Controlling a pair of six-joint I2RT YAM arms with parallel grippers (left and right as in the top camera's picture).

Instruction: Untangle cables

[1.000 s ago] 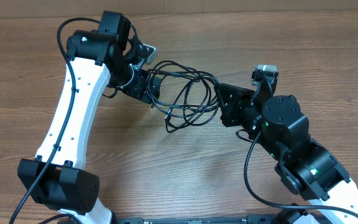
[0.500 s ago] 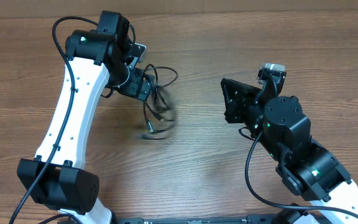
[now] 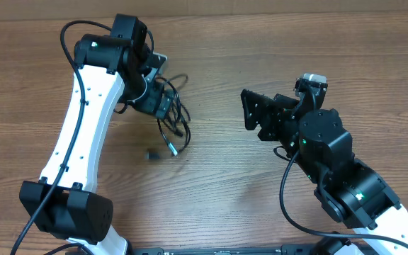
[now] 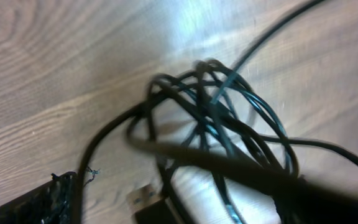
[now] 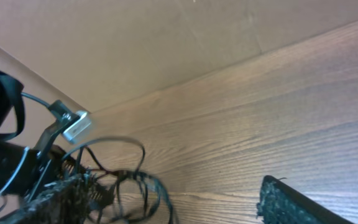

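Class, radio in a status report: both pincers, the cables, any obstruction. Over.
Left pincer open, cables bunched at it, tangled. Right pincer open, empty, clear of cables. Nothing in the way.

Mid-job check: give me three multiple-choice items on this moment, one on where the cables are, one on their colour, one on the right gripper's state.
1. The cables lie nearest:
A. the left gripper
B. the right gripper
C. neither, midway between them

2. The cables are:
A. white
B. black
C. red

3. The right gripper is:
A. shut on the cables
B. open and empty
C. out of view

Answers:
1 A, the tangle bunches against the left gripper, with bare wood between it and the right one.
2 B, every strand looks black in all three views.
3 B, its jaws stand apart with no cable in them.
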